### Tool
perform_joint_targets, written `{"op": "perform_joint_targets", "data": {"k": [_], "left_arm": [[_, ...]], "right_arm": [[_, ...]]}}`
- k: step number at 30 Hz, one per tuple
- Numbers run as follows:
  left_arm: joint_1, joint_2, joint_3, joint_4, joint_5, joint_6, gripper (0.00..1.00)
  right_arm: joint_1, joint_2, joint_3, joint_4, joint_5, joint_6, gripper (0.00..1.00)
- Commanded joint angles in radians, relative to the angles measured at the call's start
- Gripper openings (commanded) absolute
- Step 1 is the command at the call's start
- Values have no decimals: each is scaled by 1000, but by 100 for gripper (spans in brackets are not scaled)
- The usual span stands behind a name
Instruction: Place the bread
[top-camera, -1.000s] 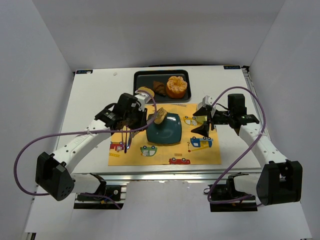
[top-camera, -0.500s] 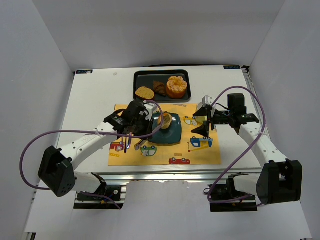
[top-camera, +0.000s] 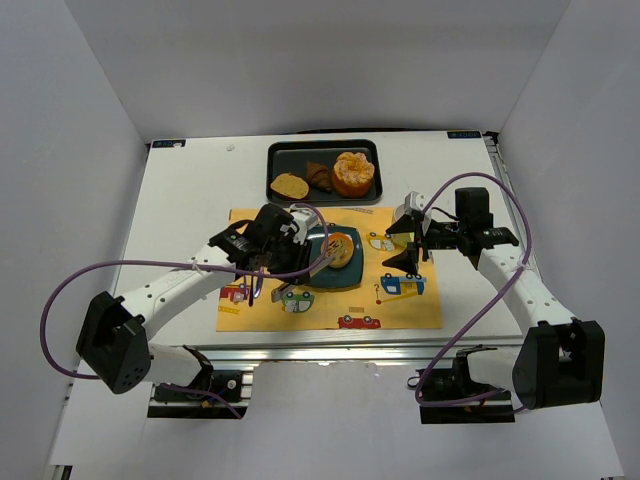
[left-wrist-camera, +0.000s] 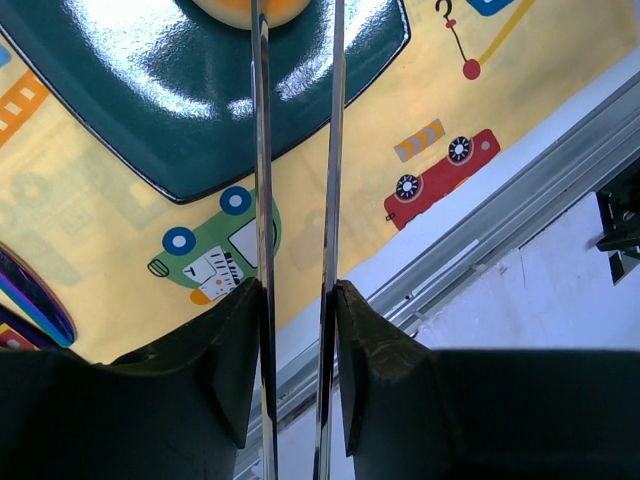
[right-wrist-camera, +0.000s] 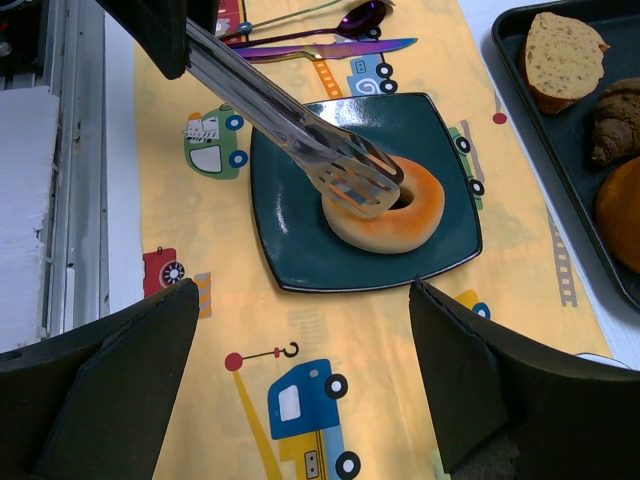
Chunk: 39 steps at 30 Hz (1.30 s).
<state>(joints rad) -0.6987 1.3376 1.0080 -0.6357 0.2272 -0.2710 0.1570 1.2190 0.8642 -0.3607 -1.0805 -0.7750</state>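
The bread (right-wrist-camera: 420, 215) sits on the green plate (right-wrist-camera: 300, 235). My left gripper (left-wrist-camera: 297, 292) is easing open on the tongs (right-wrist-camera: 290, 125), whose tips rest on the bun by its hole, but I cannot tell if they pinch it. My right gripper (right-wrist-camera: 303, 298) is wide open and holds nothing. I think the bun is light and squishy, so I would pinch its ring softly.

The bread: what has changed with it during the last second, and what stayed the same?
The left gripper, holding the tongs, carried the bread rightward from the left edge of the plate to its middle; the tongs are still on it. The right gripper, open, and the tray stayed put.
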Motion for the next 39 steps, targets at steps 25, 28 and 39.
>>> {"op": "perform_joint_targets", "data": {"k": [25,28,39], "left_arm": [[356,-138,9,7,-287,41,1],[519,-138,-109,117,-351,169,2],[761,84,-331,490,-174,313,7]], "right_arm": [[-8,-16,33,-18,-30,-30,89],[-7,-12,41,-26,-30,-35,90],[-5,8,71,-83,-22,-61,90]]}}
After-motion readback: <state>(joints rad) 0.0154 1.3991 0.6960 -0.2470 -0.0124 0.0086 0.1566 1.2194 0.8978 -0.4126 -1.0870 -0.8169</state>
